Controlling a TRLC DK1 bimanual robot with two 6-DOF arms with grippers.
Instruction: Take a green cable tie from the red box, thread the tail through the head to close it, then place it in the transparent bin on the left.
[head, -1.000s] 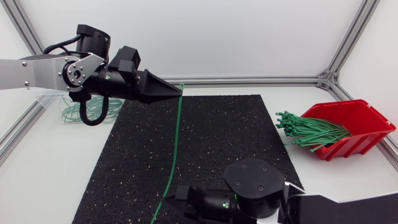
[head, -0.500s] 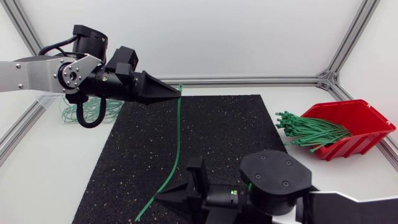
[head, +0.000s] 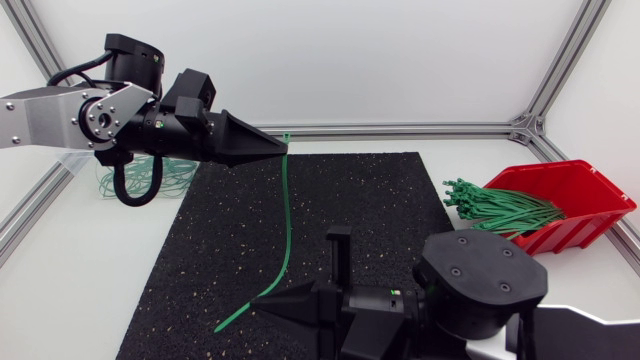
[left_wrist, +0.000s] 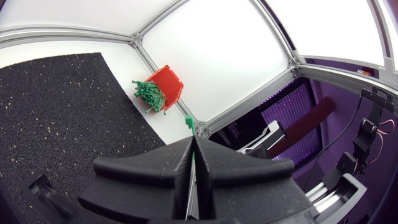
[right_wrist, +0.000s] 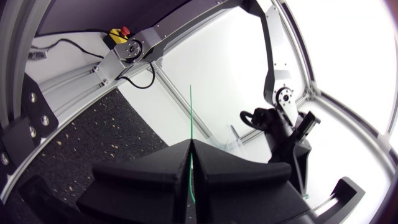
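A black mat (head: 370, 200) covered the tabletop (head: 80, 260). My left gripper (head: 282, 144) and right gripper (head: 263, 307) both clamped the green cable tie (head: 283, 220); my right arm (head: 480, 290) hid the mat's near edge.

Right arm (head: 480, 290) lifted, further into view; cable tie (head: 282, 200) now bowed, tail swung left.

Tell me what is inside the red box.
The red box holds a bundle of green cable ties, their ends sticking out past its open front. The box floor under the bundle is covered, so anything beneath cannot be seen.
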